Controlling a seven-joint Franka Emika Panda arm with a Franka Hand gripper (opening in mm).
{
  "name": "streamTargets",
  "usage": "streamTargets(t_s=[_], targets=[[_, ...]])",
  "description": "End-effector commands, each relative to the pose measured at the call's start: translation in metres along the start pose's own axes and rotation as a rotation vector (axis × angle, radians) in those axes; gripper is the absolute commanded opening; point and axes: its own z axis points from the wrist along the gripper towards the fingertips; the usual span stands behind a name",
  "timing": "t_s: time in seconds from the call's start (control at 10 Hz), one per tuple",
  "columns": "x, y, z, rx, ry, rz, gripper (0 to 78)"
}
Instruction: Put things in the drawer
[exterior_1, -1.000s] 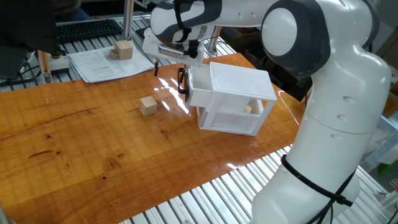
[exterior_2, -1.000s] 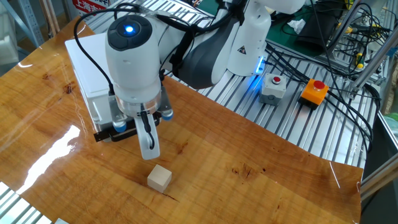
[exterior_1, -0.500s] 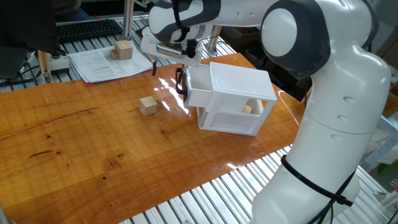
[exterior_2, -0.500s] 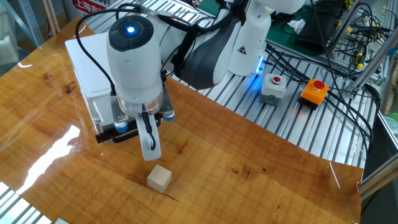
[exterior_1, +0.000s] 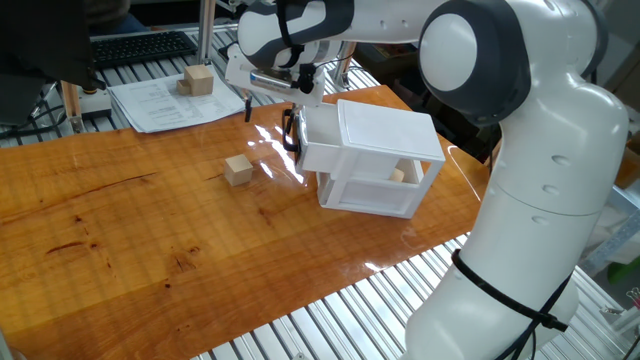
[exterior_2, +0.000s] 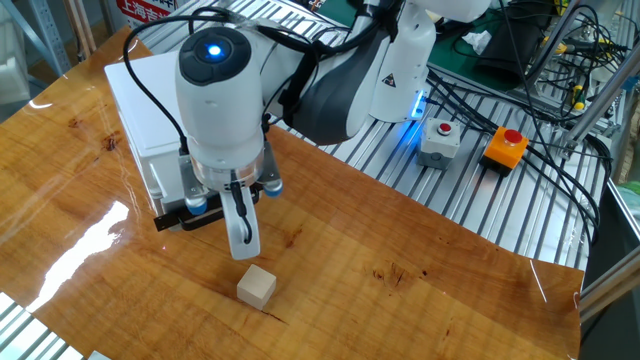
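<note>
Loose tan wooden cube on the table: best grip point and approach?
Take the small light-tan wooden cube from straight above, end effector fingers on two opposite flat side faces. It sits flat on the wooden table, apart from the white cabinet, with open space on every side.

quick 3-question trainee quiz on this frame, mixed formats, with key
1. True or false: the wooden cube nearest the gripper is held in its jaws.
2. Where is another cube visible? A) on the cabinet's top B) inside the white cabinet C) on the metal rollers
3. Fill in: a third cube sits on the ____ near the keyboard.

Key: 1 false, it lies on the table; 2 B; 3 papers.
</note>
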Motion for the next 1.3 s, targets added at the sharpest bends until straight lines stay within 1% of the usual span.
streamTargets(t_s=[0.1, 0.3, 0.6, 0.8, 0.9, 1.0, 1.3], targets=[[0.0, 0.001, -0.008, 0.033, -0.025, 0.0, 77.5], [0.001, 0.001, -0.012, 0.034, -0.02, 0.008, 77.5], [0.002, 0.004, -0.021, 0.048, -0.006, 0.048, 77.5], [0.005, 0.007, -0.026, 0.051, 0.003, 0.086, 77.5], [0.009, 0.009, -0.03, 0.051, 0.006, 0.142, 77.5], [0.01, 0.009, -0.031, 0.05, 0.003, 0.179, 77.5], [0.014, 0.011, -0.031, 0.044, 0.0, 0.266, 77.5]])
